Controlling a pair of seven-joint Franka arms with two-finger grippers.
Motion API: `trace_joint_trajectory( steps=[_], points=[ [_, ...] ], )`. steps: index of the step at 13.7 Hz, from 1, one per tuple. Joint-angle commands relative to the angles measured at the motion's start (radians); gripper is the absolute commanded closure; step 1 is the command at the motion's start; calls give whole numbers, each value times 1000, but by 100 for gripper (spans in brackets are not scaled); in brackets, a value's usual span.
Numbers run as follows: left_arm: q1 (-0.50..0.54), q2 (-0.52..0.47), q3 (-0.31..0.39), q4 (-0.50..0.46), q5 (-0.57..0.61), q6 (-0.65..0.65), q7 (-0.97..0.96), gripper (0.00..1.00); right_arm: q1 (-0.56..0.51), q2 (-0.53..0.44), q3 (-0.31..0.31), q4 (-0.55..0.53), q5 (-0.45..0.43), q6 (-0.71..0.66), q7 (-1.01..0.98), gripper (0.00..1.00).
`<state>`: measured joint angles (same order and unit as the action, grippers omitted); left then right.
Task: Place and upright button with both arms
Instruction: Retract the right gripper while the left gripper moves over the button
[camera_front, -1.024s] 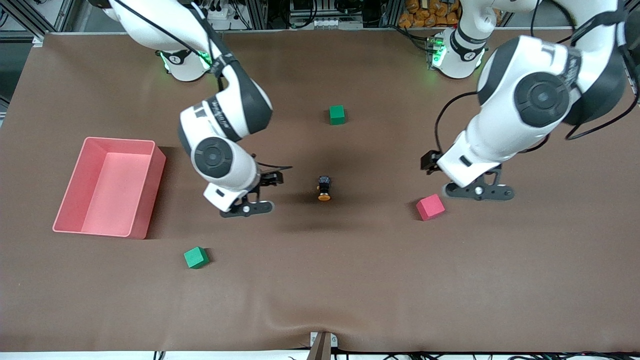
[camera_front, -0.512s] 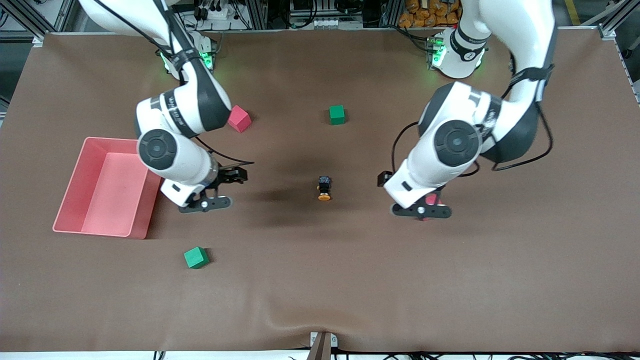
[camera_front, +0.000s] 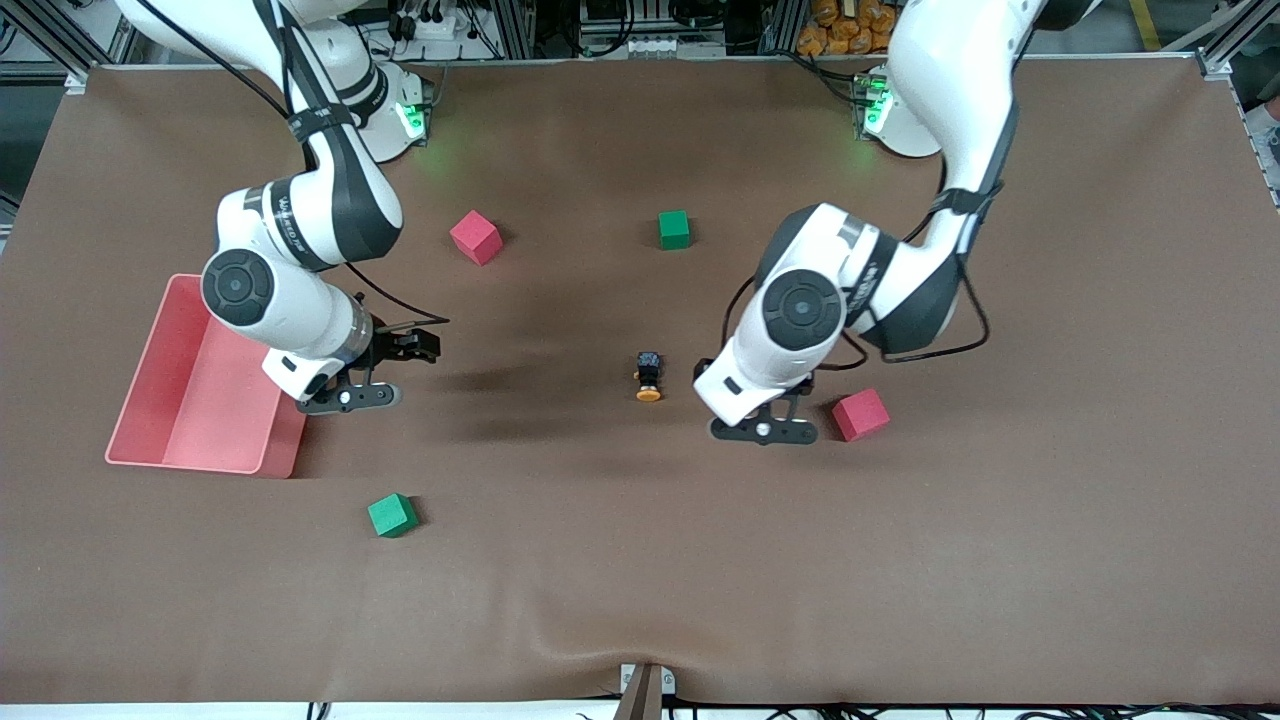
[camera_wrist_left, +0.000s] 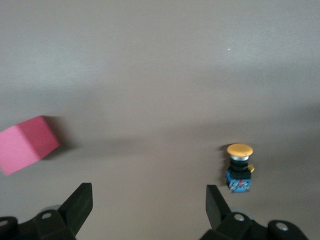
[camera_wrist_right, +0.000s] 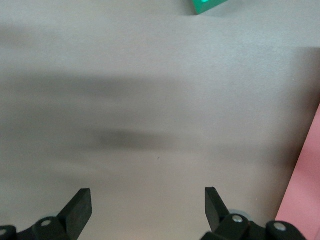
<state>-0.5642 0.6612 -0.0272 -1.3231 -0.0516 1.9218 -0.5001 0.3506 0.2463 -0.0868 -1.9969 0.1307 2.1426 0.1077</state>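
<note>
The button (camera_front: 648, 377) lies on its side in the middle of the brown table, its orange cap toward the front camera and its black body away from it. It also shows in the left wrist view (camera_wrist_left: 239, 167). My left gripper (camera_front: 765, 430) hangs open and empty over the table between the button and a red cube (camera_front: 860, 414), its fingers (camera_wrist_left: 147, 192) spread over bare mat. My right gripper (camera_front: 348, 397) is open and empty (camera_wrist_right: 147, 196) beside the pink bin (camera_front: 283, 445), well away from the button.
The pink bin stands at the right arm's end and shows in the right wrist view (camera_wrist_right: 305, 190). A second red cube (camera_front: 476, 237) and a green cube (camera_front: 674, 229) lie nearer the bases. Another green cube (camera_front: 391, 515) lies nearer the front camera.
Both arms swung toward the right arm's end. My left gripper passed over the red cube to beside the button. My right gripper moved from near the button to the bin.
</note>
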Motion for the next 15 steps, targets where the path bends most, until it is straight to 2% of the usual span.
trace_joint_trajectory(
  steps=[1,3,7,11,15],
  points=[
    [-37,70,7,55,-36,67,-58,0,-38,-88,18,-184,-14,162,-25,0],
    [-59,87,7,55,-50,100,-69,0,-85,-104,18,-229,-14,209,-93,0],
    [-89,133,6,55,-100,190,-90,0,-211,-131,19,-235,-14,174,-261,0],
    [-138,201,6,55,-100,293,-164,0,-281,-154,18,-235,-14,137,-283,0],
    [-175,207,9,44,-99,301,-216,0,-358,-188,18,-223,-14,70,-333,0]
  ],
)
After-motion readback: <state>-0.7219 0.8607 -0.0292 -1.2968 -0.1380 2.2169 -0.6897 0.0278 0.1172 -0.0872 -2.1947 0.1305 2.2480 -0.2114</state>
